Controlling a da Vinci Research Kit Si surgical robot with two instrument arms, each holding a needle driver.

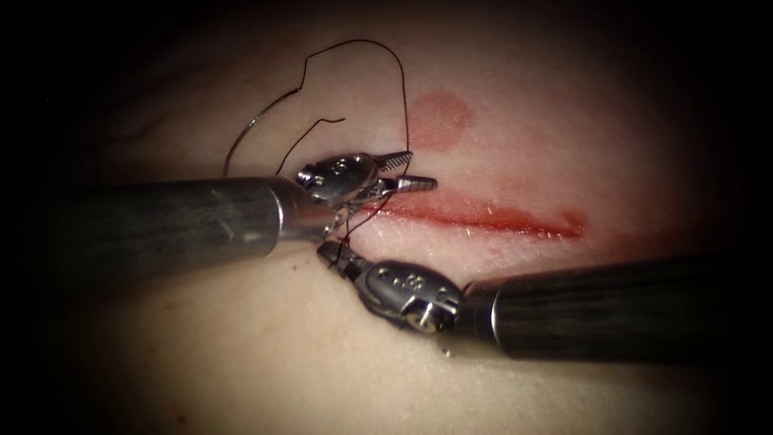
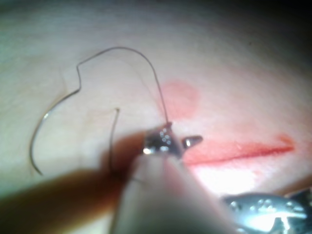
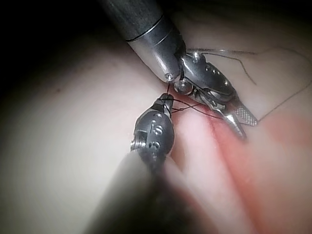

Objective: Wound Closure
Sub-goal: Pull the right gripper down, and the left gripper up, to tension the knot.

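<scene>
A tangle is the main risk judged from this layout: the thread (image 1: 400, 76) is seen running in a wide loop over the tissue (image 1: 241, 362) above the left tool (image 1: 408, 171), with strands crossing close under that tool's wrist, and a snag on the wrist joint or on the serrated jaws could be caused by any pull from the right tool (image 1: 330, 254). A second risk is fraying or breaking of the thread where it is clamped (the grip sits right at the jaw tips). The free curved needle (image 1: 241, 138) could also be dragged across the tissue if the loop is drawn tight.

The left tool's jaws are seen parted, moderately wide, at the left end of the cut (image 1: 483, 217); nothing is held between them, though the thread passes just beside the upper jaw. The right tool's jaws are clenched on the thread just below the left tool's wrist, which is clearest in the right wrist view (image 3: 167, 101).

The needle is seen lying on the tissue, up and to the left of the cut's left end, held by neither tool and not in the tissue. A faint round patch of red fluid (image 1: 439, 119) is seen above the cut.
</scene>
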